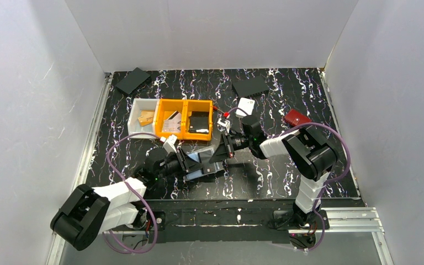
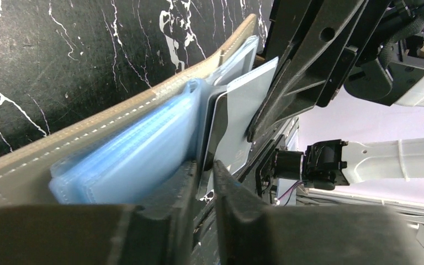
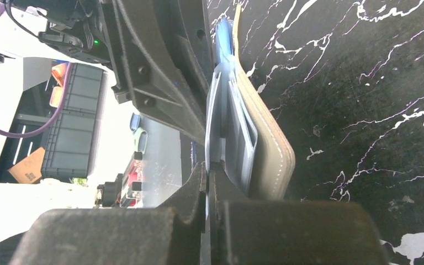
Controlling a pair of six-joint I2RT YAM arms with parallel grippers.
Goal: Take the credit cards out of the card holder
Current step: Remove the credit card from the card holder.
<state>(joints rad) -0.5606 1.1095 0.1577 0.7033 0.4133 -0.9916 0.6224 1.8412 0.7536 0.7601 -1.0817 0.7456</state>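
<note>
Card holder (image 1: 205,160) open, mid tabletop (image 1: 287,171), lifted between both arms. Left gripper (image 1: 190,164): fingers (image 2: 171,193) drawn close, clamped on a thin inner leaf of the holder beside the pale blue sleeves (image 2: 132,160); taupe stitched outer face toward the marbled surface. Right gripper (image 1: 227,148): fingers (image 3: 187,193) nearly together, pinching the edge of a pale grey credit card (image 2: 245,105) that stands partly out of its pocket. No print readable on card or holder from either wrist view. Behind: white bin (image 1: 142,117) and orange bins (image 1: 185,118) with small items, their markings too small to read; red wallet (image 1: 297,117) far right; white case (image 1: 247,105) near centre.
</note>
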